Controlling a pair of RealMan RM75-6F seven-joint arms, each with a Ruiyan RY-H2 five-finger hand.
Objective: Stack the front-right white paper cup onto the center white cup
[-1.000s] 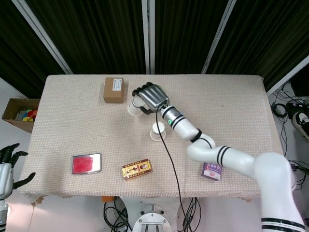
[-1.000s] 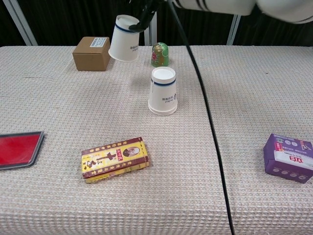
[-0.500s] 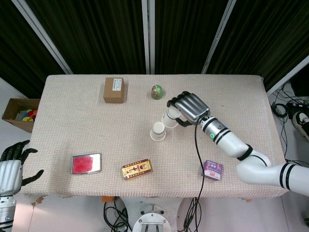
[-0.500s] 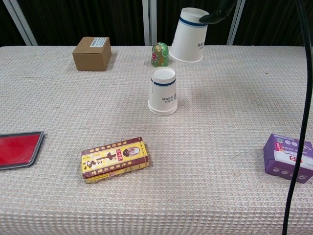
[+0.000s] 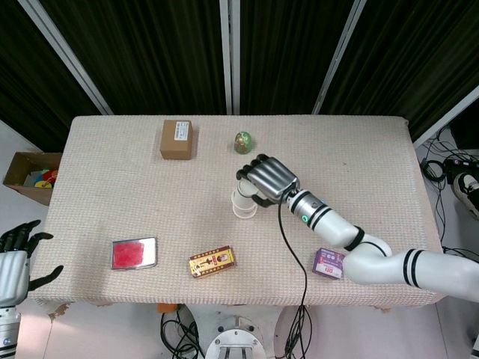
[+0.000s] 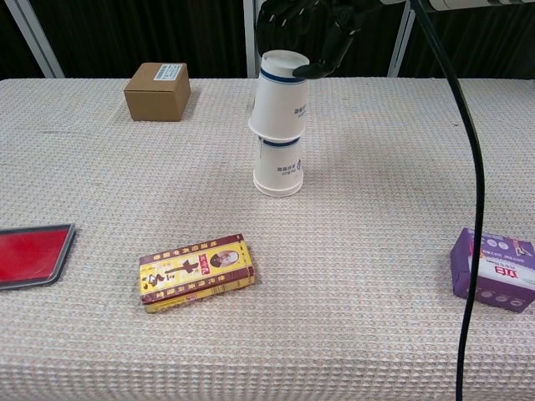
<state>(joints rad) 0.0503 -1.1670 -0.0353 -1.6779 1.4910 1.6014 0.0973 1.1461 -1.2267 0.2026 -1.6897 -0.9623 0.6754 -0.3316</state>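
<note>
Stacking, late stage: an inverted white paper cup (image 6: 278, 93), gripped at its upturned base by the curled fingers of the right hand (image 6: 305, 29), is seated over the top of the centre white cup (image 6: 278, 170), which stands upside down mid-table. The upper cup is judged only partly seated and slightly tilted; pressing down and release remain. The left hand (image 5: 16, 258), fingers spread and empty, is held off the table's near-left corner. Also listed: cardboard box (image 6: 156, 91), red-faced tray (image 6: 30, 255), yellow packet (image 6: 196, 271), purple packet (image 6: 496, 269), green can (image 5: 242, 141). Nothing is seen obstructing the stack.
</note>
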